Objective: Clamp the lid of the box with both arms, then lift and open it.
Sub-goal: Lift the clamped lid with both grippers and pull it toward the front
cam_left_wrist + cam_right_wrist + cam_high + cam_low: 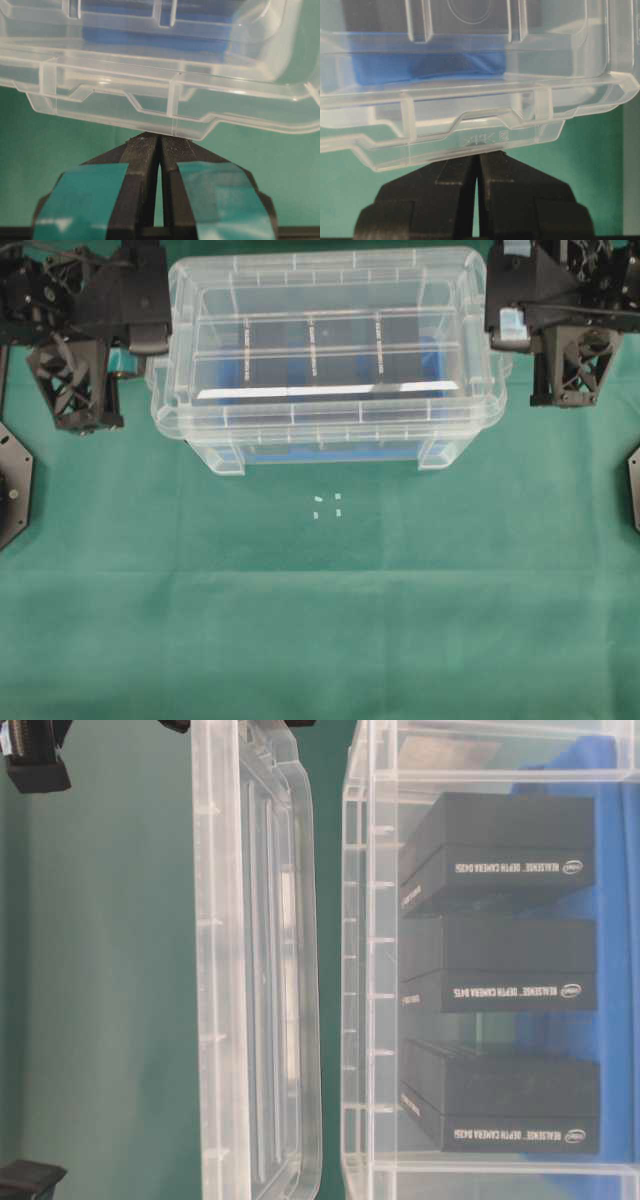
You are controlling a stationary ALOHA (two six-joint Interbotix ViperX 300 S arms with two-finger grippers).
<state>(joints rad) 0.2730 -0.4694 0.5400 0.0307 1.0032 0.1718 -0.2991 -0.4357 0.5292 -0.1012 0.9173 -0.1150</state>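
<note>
Green cloth (320,640) covers the table; the box (325,440) sits at its far side. The lid (255,960) hangs clear of the rim, so lifting is under way. The left gripper (160,137) and right gripper (477,155) each pinch a lid end, jaws nearly closed. Next, both should carry it aside evenly.

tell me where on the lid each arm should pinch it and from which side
Judging by the pose, pinch the lid at the small tab on each short end, each arm coming in sideways from its own side. The left gripper and right gripper already sit closed at those edges, and the lid is apart from the box.
</note>
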